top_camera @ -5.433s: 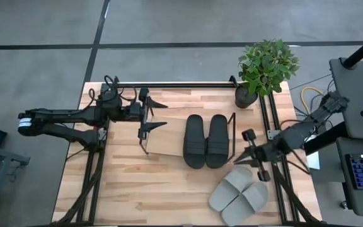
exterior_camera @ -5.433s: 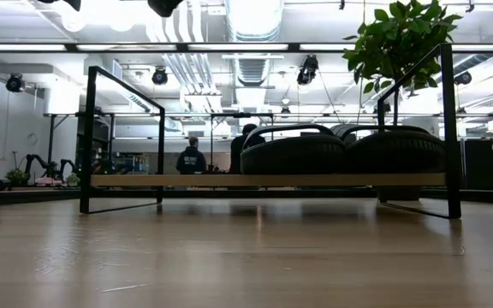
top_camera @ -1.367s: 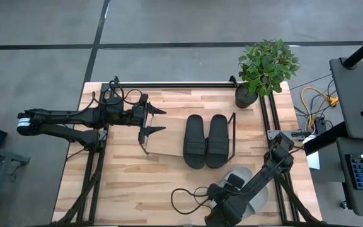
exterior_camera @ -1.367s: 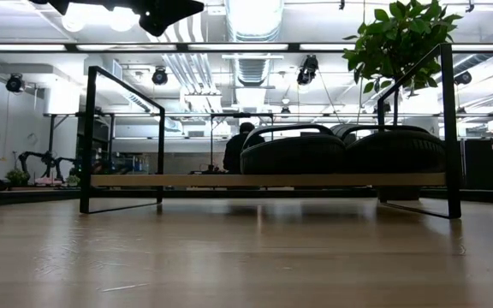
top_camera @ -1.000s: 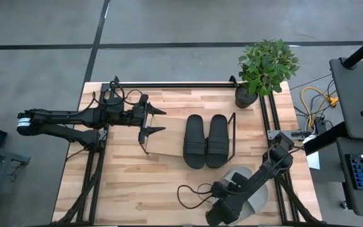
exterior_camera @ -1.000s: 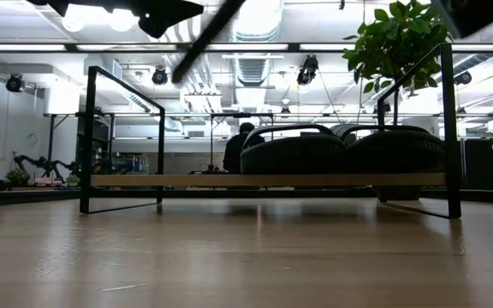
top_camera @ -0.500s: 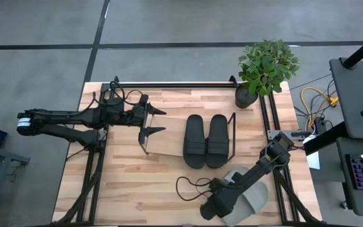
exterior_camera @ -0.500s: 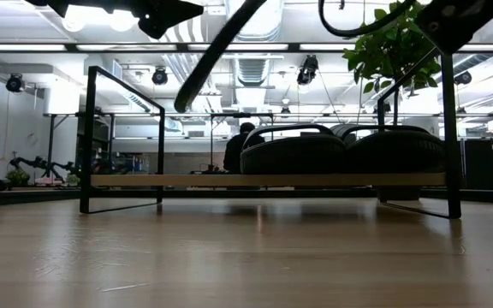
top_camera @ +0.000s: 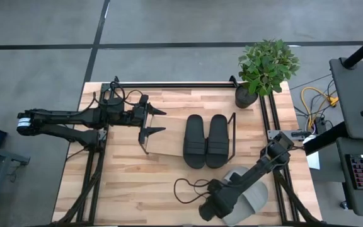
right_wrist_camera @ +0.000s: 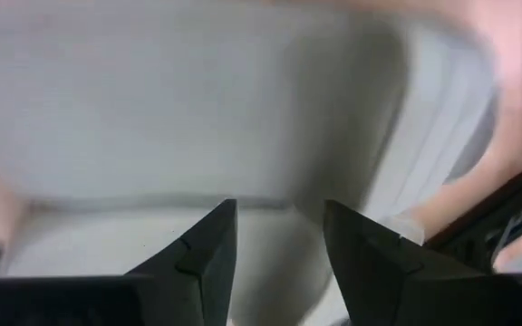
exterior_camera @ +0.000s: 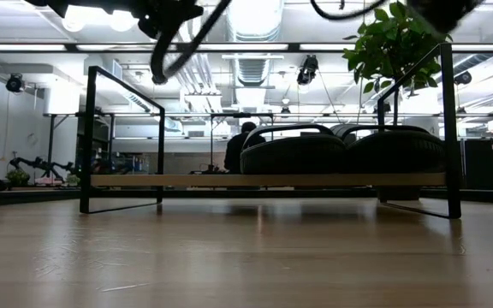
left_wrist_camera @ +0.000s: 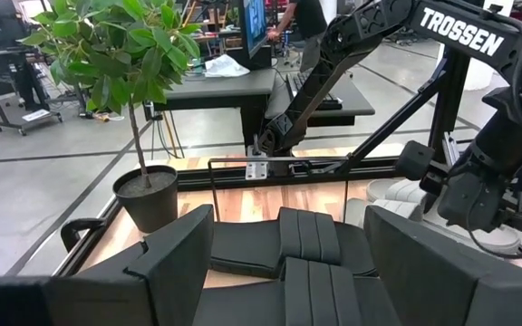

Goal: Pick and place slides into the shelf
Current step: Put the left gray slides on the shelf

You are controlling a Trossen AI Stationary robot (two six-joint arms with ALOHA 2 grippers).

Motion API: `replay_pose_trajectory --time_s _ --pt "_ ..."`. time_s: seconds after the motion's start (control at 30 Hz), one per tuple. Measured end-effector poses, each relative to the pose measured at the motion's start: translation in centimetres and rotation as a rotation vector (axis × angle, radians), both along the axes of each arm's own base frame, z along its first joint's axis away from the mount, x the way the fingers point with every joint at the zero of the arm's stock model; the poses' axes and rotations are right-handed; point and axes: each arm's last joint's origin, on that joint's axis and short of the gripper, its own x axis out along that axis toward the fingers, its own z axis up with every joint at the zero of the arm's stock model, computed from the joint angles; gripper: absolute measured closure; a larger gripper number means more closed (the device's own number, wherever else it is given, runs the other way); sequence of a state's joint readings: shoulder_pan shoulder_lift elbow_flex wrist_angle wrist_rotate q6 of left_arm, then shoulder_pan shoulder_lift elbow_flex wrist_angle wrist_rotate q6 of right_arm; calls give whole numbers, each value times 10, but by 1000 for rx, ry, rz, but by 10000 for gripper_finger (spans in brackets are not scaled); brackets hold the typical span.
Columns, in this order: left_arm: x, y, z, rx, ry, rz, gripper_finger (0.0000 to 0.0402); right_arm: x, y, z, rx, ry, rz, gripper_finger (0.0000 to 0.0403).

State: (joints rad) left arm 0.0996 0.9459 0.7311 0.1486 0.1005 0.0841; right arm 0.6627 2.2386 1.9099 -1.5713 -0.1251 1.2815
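Note:
Two black slides [top_camera: 205, 140] lie side by side on their soles on the right half of the shelf's wood board [top_camera: 162, 144]. They also show in the low view as black slides [exterior_camera: 341, 152]. The grey slides [top_camera: 252, 197] lie on the table near its front right corner, largely under my right arm [top_camera: 218, 203]. My right gripper [right_wrist_camera: 279, 226] is open and points down, close over a grey slide [right_wrist_camera: 243, 109]. My left gripper [top_camera: 156, 121] hangs open above the shelf's left end, pointing at the black slides [left_wrist_camera: 306, 244]. My right gripper's fingertips [right_wrist_camera: 214, 222] stand close over the grey slides' footbeds, coming from above. I cannot tell whether they touch them.
A potted plant [top_camera: 266, 66] stands at the far right corner. A black rail frame [top_camera: 175, 84] runs along the table's far edge and down its right side. A cable loop [top_camera: 191, 189] hangs off my right arm. A person [exterior_camera: 240, 150] is in the room behind.
My right arm has come down toward the table's front edge over the grey slides, and its cable loop has swung along with it. The slides and my left arm have stayed put.

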Motion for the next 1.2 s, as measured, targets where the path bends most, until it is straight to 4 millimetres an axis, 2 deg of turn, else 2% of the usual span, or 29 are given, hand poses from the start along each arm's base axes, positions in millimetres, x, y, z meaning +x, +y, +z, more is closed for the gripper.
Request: replay_pose_trajectory --time_s 0.3,0.43,0.63,0.77,1.2 --pt "0 0 0 0 0 0 132 -3 -7 19 -53 -106 71 267" --pt "0 0 0 0 1 0 132 -3 -10 21 -75 -127 126 271" --pt "0 0 0 0 1 0 132 -11 -16 7 -99 -59 181 278" --pt "0 0 0 0 1 0 132 -20 -23 -4 -83 28 133 280" --pt "0 0 0 0 1 0 132 -28 -29 -16 -102 92 122 280"
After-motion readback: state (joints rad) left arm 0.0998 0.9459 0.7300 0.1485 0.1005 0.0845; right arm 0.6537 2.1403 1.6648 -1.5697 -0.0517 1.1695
